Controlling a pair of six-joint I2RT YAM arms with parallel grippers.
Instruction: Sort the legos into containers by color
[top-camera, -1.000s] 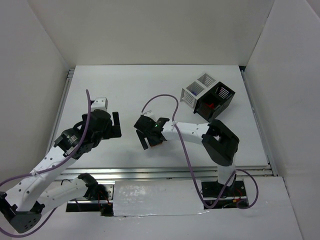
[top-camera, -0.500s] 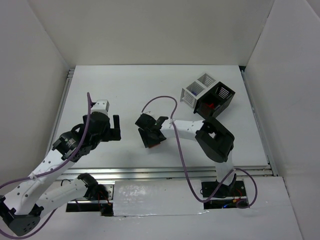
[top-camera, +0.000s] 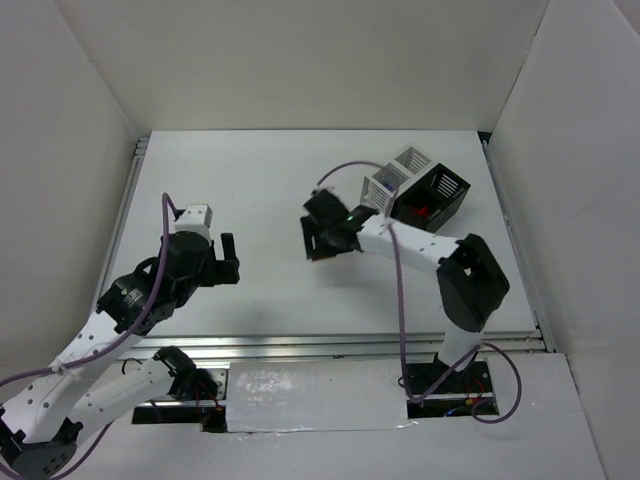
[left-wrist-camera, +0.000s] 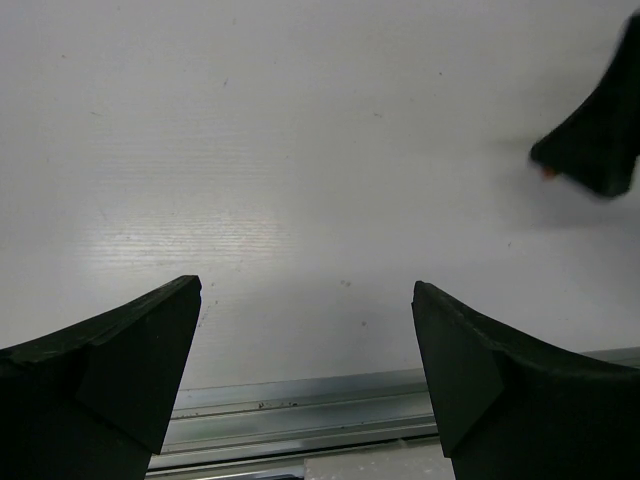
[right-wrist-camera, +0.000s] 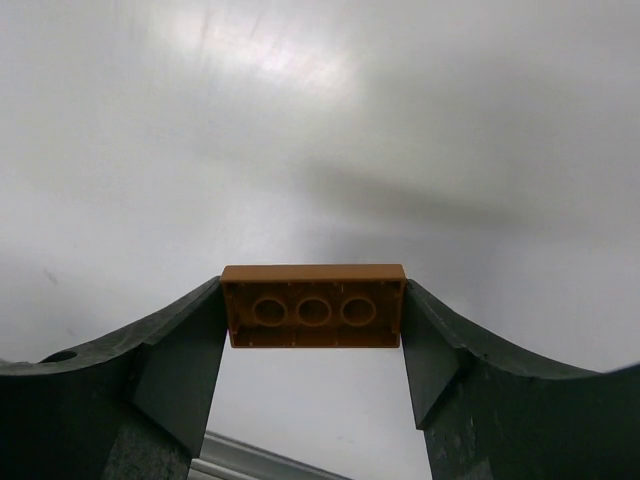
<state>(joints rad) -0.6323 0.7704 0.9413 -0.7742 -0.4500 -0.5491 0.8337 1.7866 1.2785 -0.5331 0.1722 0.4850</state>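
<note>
My right gripper (right-wrist-camera: 313, 312) is shut on an orange-brown lego (right-wrist-camera: 313, 306), held by its short ends with its hollow underside toward the camera, above the white table. In the top view the right gripper (top-camera: 320, 238) hovers just left of the white slatted container (top-camera: 393, 178) and the black container (top-camera: 438, 195). A red lego (top-camera: 424, 211) lies inside the black container. My left gripper (left-wrist-camera: 307, 300) is open and empty over bare table. In the top view it (top-camera: 229, 262) is at the left, well apart from the containers. A blue lego lies inside the white slatted container.
The table's metal front rail (left-wrist-camera: 300, 415) runs just below the left fingers. The right gripper (left-wrist-camera: 598, 130) shows as a dark shape at the upper right of the left wrist view. White walls enclose the table (top-camera: 250, 180) on three sides.
My right gripper has lifted and moved up and right toward the containers with the orange-brown lego in it. The left arm has barely moved.
</note>
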